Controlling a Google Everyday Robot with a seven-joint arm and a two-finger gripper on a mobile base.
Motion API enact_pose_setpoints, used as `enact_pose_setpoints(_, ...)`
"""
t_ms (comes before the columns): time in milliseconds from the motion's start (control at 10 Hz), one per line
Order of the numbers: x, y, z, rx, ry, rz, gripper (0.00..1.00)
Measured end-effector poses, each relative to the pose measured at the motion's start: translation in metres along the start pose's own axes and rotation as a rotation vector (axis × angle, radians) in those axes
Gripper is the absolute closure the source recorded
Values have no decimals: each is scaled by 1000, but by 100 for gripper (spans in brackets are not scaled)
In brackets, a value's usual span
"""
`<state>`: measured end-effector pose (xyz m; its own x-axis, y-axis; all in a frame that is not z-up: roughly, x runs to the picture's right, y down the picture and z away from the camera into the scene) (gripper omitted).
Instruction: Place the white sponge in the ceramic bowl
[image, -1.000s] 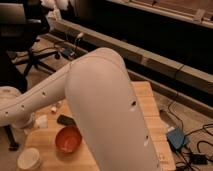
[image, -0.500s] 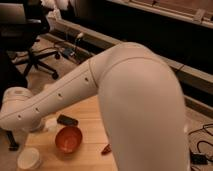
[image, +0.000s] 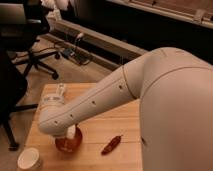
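Observation:
The ceramic bowl (image: 67, 146), reddish-brown and glossy, sits near the front left of the wooden table (image: 100, 127). The white sponge (image: 72, 132) is held tilted above the bowl. My gripper (image: 64, 131) hangs just under the white wrist, directly over the bowl and holds the sponge. The arm hides most of it.
A white round cup (image: 29, 159) stands at the front left corner. A red chili pepper (image: 111, 145) lies to the right of the bowl. A white bottle (image: 60, 92) lies at the table's far left edge. Office chairs (image: 22, 55) stand on the floor to the left.
The wrist has swung right from the table's left edge to a spot over the bowl. The sponge is now held above the bowl. The arm now covers the dark object behind the bowl.

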<state>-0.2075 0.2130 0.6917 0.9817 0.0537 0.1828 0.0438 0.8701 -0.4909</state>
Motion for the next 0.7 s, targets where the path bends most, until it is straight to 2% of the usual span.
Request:
enact_pose_setpoints(500,6,20,50,-80,-91,-12,93)
enact_pose_setpoints(600,9,18,55,-84,-87,-15,89)
enact_pose_setpoints(700,14,13,60,-79,-65,-22,79)
